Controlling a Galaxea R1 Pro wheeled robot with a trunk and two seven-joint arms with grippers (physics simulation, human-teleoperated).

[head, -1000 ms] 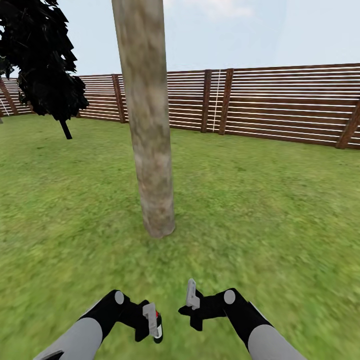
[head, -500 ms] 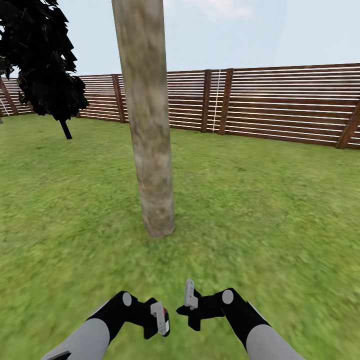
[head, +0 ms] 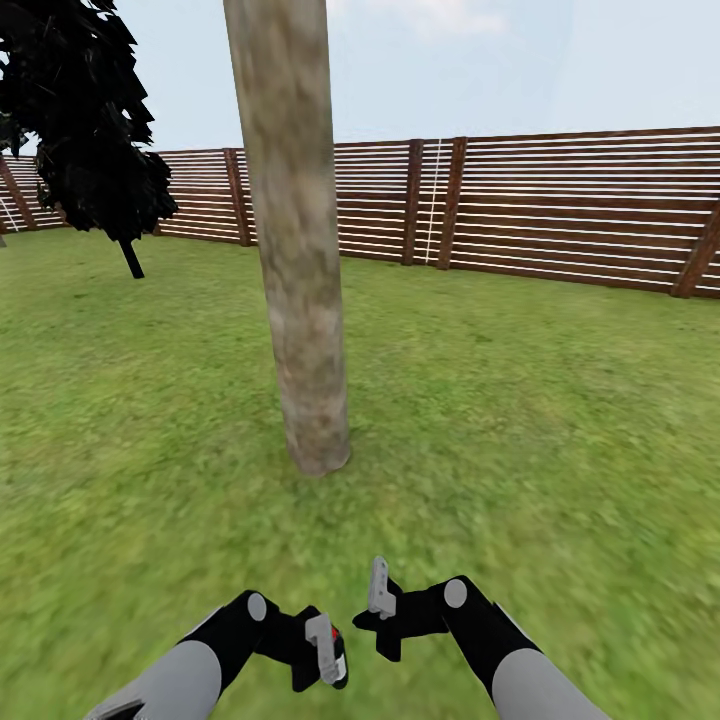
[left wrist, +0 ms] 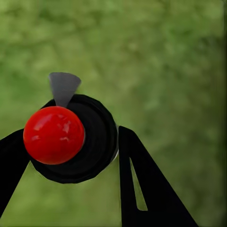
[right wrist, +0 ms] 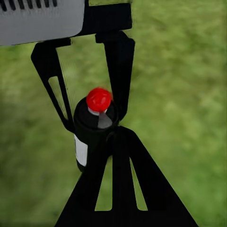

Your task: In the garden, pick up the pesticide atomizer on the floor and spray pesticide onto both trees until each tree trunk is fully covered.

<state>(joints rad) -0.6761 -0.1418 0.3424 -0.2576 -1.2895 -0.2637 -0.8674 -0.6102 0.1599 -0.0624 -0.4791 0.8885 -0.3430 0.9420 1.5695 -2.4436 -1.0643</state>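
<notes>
While the head view sets the tree trunk (head: 300, 250) ahead on the lawn (head: 520, 420), the right wrist view reveals the pesticide atomizer (right wrist: 92, 132), black with a red cap. The left gripper (head: 322, 650) is clamped on it; the right gripper (head: 378, 600), whose finger spacing cannot be determined, has nothing visible between its fingers. Since the earlier frame, the left gripper has shifted toward the right one.

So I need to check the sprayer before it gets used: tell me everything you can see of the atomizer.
The atomizer is a small, dark bottle with a round black cap, a glossy red ball-shaped top and a small grey nozzle tab beside it. A pale label runs down its side. It looks like plastic. It sits between the fingers of the left claw, held above the grass, low ahead of the robot and short of the tree trunk. No spray is visible.
</notes>
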